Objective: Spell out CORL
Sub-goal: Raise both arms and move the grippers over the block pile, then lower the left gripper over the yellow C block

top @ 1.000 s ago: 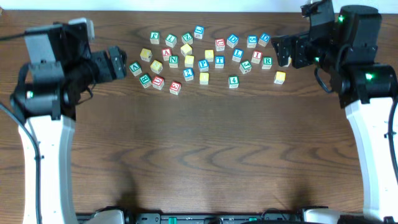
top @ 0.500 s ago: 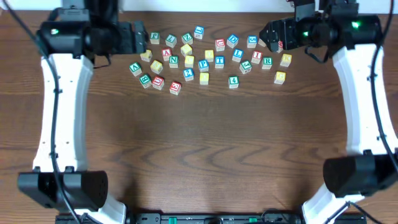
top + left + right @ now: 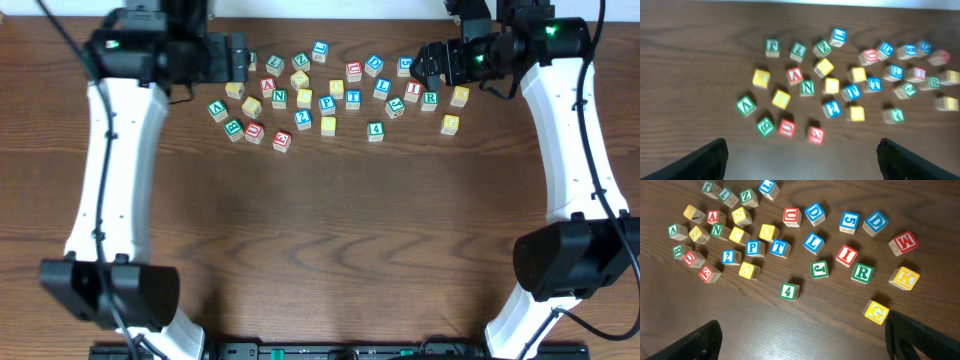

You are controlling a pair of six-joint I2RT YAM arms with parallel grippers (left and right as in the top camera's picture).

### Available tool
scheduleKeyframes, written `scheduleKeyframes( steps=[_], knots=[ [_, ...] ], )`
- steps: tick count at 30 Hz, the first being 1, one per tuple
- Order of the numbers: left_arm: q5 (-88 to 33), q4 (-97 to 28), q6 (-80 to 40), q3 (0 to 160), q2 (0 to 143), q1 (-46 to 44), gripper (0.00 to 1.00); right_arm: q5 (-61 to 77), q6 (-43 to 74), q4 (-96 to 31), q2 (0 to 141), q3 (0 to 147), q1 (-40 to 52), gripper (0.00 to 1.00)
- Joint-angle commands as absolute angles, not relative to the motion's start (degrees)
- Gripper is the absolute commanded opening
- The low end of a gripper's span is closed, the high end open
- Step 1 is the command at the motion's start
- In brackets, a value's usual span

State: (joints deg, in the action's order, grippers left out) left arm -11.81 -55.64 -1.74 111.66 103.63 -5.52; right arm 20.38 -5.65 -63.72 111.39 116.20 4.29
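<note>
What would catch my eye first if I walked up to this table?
Most likely the bright scatter of letter cubes in red, green, blue and yellow, lying along the far side of the dark wooden table. Flanking it, the white left arm and right arm reach in. The left gripper and right gripper hover at either end of the scatter, jaws wide open and empty.

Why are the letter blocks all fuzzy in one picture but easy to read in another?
Left wrist view: the blocks are smeared, worst at the right edge, so their letters are hard to read. Right wrist view: sharp, and the green R block and blue L block read clearly. Overhead view: in focus, but the blocks are too small to read most letters.
</note>
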Motion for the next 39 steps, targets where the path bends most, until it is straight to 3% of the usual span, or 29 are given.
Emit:
scheduleKeyframes(
  steps=[1, 5, 10, 15, 29, 33, 39],
  knots=[
    [-1.72, -54.06, -4.43, 114.26, 108.73, -10.46, 0.93, 21.37, -5.85, -64.12, 111.57, 117.47, 4.27, 0.99],
    [-0.78, -53.45, -6.22, 120.95, 117.69, -13.65, 0.93, 21.37, -5.85, -64.12, 111.57, 117.47, 4.27, 0.99],
    [-0.8, -52.31, -6.52, 123.46, 125.89, -15.11, 0.84, 21.34, -5.85, -64.12, 111.57, 117.47, 4.27, 0.99],
    [-0.84, -51.92, -6.52, 123.46, 130.45, -15.68, 0.83, 21.34, -5.85, -64.12, 111.57, 117.47, 4.27, 0.99],
    [-0.75, -44.4, -6.09, 122.56, 132.9, -17.06, 0.83, 21.34, -5.85, -64.12, 111.57, 117.47, 4.27, 0.99],
    [-0.58, -42.83, -6.13, 121.21, 132.92, -17.08, 0.7, 21.34, -5.85, -64.12, 111.57, 117.47, 4.27, 0.99],
    [-0.6, -40.95, -6.15, 118.06, 133.16, -17.45, 0.69, 21.34, -5.85, -64.12, 111.57, 117.47, 4.27, 0.99]
  ],
)
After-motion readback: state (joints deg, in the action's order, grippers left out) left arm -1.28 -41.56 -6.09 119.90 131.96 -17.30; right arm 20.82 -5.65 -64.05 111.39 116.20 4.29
